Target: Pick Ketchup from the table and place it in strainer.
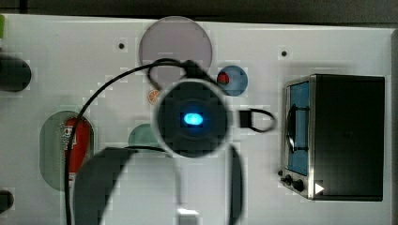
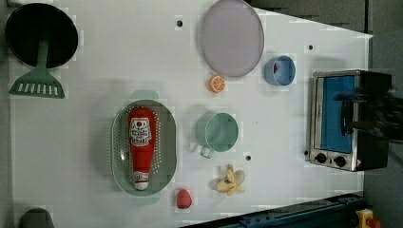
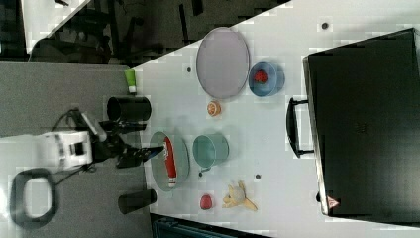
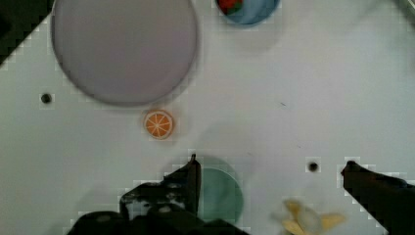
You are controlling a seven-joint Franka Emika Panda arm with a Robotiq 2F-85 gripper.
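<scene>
Already the Ketchup point(image 2: 141, 145) lies lengthwise inside the strainer point(image 2: 167, 142) on the tabletop point(image 2: 85, 133). Spread wide and holding nothing, the pincer point(image 4: 269, 169) hangs well apart, above the green cup point(image 4: 220, 193).

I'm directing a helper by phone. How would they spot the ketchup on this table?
Find the pale green oval strainer at the left view's left, beside the green cup. The Ketchup lies inside it: a slim red bottle with a white label, far longer than the strawberry nearby.

From my top view the arm point(image 1: 192, 119) hid most of the green cup point(image 1: 141, 136) and part of the Ketchup point(image 1: 79, 140).
</scene>
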